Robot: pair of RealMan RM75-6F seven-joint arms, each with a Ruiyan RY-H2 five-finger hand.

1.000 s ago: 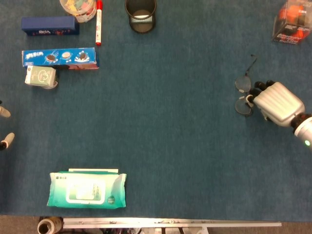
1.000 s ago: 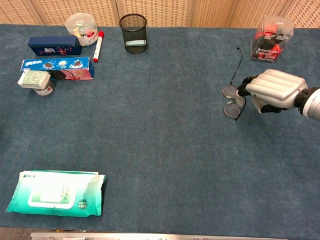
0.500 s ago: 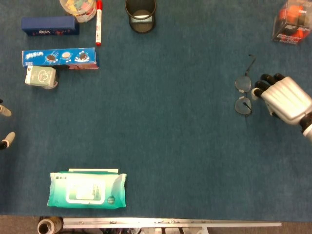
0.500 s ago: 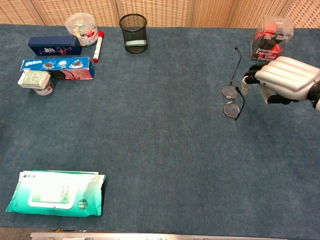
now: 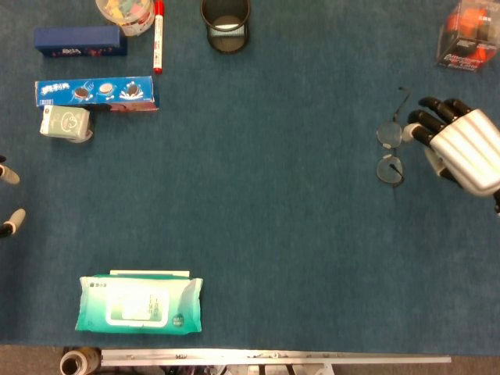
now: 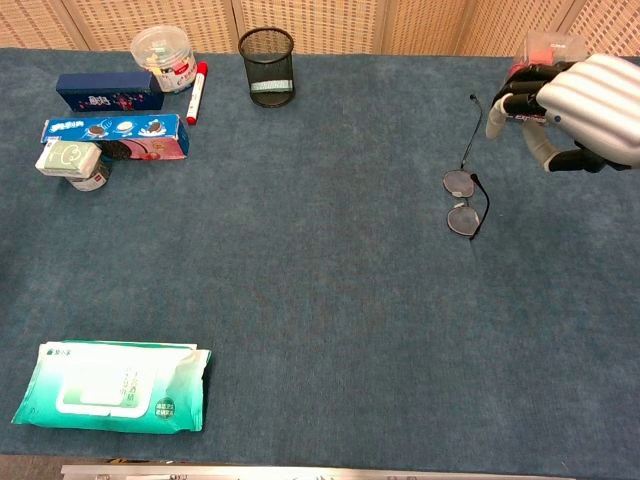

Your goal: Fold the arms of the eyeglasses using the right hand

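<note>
Covering everything: table (image 5: 297, 234) — blue cloth surface carrying all the things.
Wipes pack (image 5: 141, 303): green and white, lying flat near the front-left edge of the table.
Right hand (image 5: 459, 144): raised above the table at the right edge, silver back up, dark fingers (image 5: 428, 119) curled slightly forward and apart, holding nothing; in the chest view it (image 6: 580, 100) hangs clear of the surface, above and to the right of the eyeglasses, in front of the red boxed item (image 6: 545, 45).
Cookie box (image 5: 95, 93): blue, lying lengthwise at the far left, just behind a small white carton (image 5: 66, 123).
Dark blue box (image 5: 80, 40): further back on the left, beside a clear tub (image 5: 125, 14).
Mesh cup (image 5: 226, 23): black, upright at the back centre.
Eyeglasses (image 5: 390, 150): on the table just left of the right hand, not touched; one arm stretches away toward the back, the other lies across behind the lenses.
Red marker (image 5: 158, 35): lying beside the tub.
Left hand (image 5: 6, 199): only pale fingertips show at the left edge; cannot tell how it is held.
</note>
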